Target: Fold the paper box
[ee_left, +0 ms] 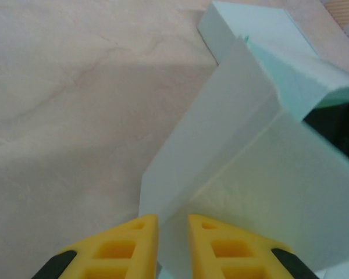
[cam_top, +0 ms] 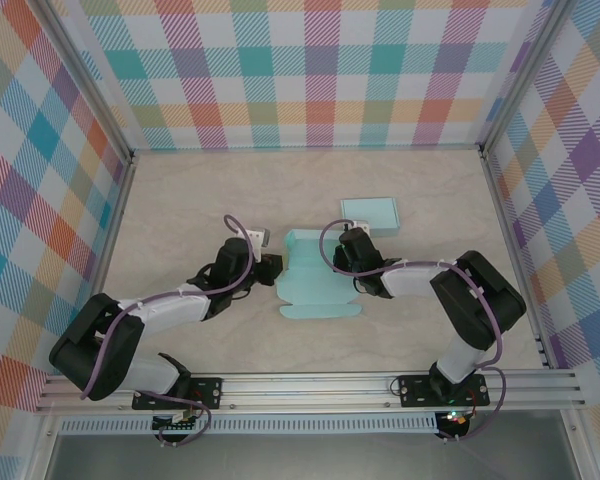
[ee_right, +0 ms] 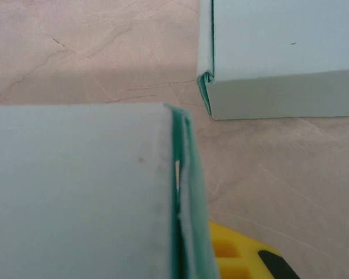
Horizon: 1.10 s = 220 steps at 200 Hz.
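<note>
The teal paper box [cam_top: 315,287] lies half-folded in the middle of the table, with its side walls raised. My left gripper [cam_top: 270,268] is at its left edge. In the left wrist view the yellow fingers [ee_left: 131,244] stand close together with the upright left flap [ee_left: 221,128] running down between them. My right gripper [cam_top: 342,256] is at the box's far right corner. In the right wrist view one yellow finger [ee_right: 238,256] presses against the doubled wall [ee_right: 189,192]; the other finger is hidden behind the paper.
A finished teal box [cam_top: 368,213] sits just behind the right gripper, close to the folded wall [ee_right: 279,52]. Plaid walls enclose the table on three sides. An aluminium rail [cam_top: 310,385] runs along the near edge.
</note>
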### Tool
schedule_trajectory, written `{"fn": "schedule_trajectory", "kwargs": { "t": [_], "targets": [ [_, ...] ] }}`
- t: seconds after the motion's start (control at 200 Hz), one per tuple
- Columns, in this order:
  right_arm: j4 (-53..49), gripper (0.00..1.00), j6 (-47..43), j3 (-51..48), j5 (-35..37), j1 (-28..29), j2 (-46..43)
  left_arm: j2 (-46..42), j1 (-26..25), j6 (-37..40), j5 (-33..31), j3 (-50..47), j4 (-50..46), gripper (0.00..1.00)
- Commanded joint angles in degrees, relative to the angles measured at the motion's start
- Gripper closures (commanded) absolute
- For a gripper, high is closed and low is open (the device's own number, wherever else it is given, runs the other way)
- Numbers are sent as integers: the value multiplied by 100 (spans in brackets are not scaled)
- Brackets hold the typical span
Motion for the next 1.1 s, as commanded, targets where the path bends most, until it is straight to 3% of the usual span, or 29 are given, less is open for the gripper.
{"fn": "schedule_trajectory", "kwargs": {
  "t": [0.0, 0.385, 0.655, 0.805, 1.095],
  "targets": [
    [-228, 100, 46, 41, -140, 41, 141, -65, -148, 258, 144, -88, 317, 79],
    [-185, 100, 10, 23, -260, 47, 91, 546, -224, 1340, 21, 574, 267, 76],
    [-142, 100, -47, 15, -360, 67, 55, 993, -241, 1605, -128, 974, 352, 74],
    [-148, 100, -35, 23, -386, 113, 64, 1096, -323, 1761, -520, 994, 571, 75],
    [-369, 100, 238, 62, -417, 233, -3, 1376, -739, 2417, -2029, 889, 1488, 90]
  ]
}}
